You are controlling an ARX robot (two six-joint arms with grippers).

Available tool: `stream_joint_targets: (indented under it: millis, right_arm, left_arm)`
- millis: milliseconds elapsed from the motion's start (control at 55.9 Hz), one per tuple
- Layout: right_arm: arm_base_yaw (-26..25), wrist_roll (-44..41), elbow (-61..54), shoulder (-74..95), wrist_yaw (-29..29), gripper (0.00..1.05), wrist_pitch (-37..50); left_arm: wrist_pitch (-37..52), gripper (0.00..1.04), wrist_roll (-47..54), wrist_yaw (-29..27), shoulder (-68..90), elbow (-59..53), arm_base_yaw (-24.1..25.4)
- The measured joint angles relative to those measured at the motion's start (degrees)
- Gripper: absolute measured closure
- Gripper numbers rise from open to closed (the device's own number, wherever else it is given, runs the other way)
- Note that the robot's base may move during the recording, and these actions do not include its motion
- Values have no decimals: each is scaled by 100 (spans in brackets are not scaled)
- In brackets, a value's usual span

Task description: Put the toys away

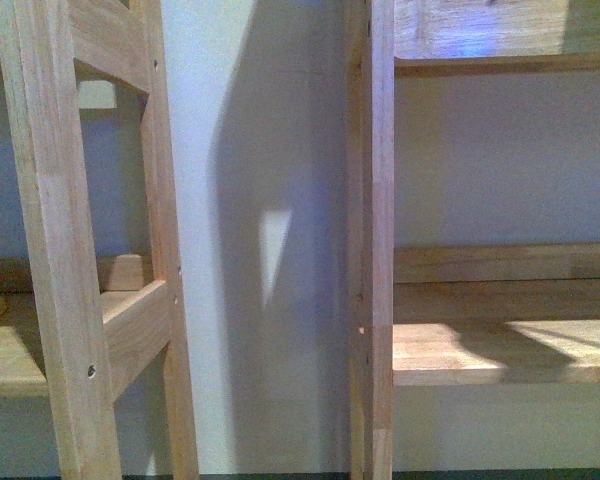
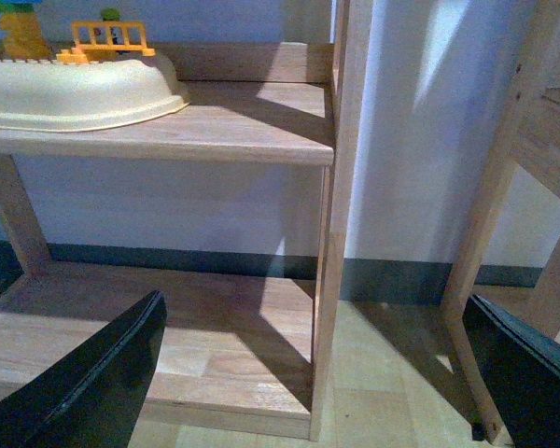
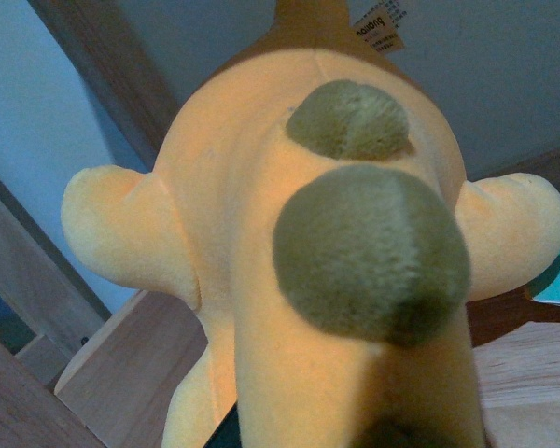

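plush toy (image 3: 261, 280): orange-yellow, fuzzy; two olive-brown spots; rounded limbs

Front view: right shelf board (image 1: 500, 350) bare and open, bounded by upright post (image 1: 372, 240); narrow wall gap between that post and left frame (image 1: 70, 240). Left wrist view: lower shelf (image 2: 168, 345) free, upper shelf's left part taken by cream tray (image 2: 75, 89) and yellow block toy (image 2: 107, 39).

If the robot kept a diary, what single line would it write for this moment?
right wrist view: filled by orange-yellow plush animal with olive spots | left gripper: open, empty, facing wooden shelf | front: wooden shelf frames, no toy
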Motion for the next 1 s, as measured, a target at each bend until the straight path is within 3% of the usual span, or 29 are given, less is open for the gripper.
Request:
stream_joint_targets:
  millis: [358,608,894,930,1001]
  right_arm:
    - [354,7,-177,0,-44,98,238]
    - [354,-101,-229,0,-59,53,273]
    - [310,-184,-358,-2,-170,15,479]
    - [293,-201,-387,-15,-184,6,553]
    - [286,-227,-470,-83,-179,7,654]
  left_arm:
    - [0,6,0,0,0,0,0]
    - [0,6,0,0,0,0,0]
    - [0,6,0,0,0,0,0]
    - [0,6,0,0,0,0,0]
    - [0,6,0,0,0,0,0]
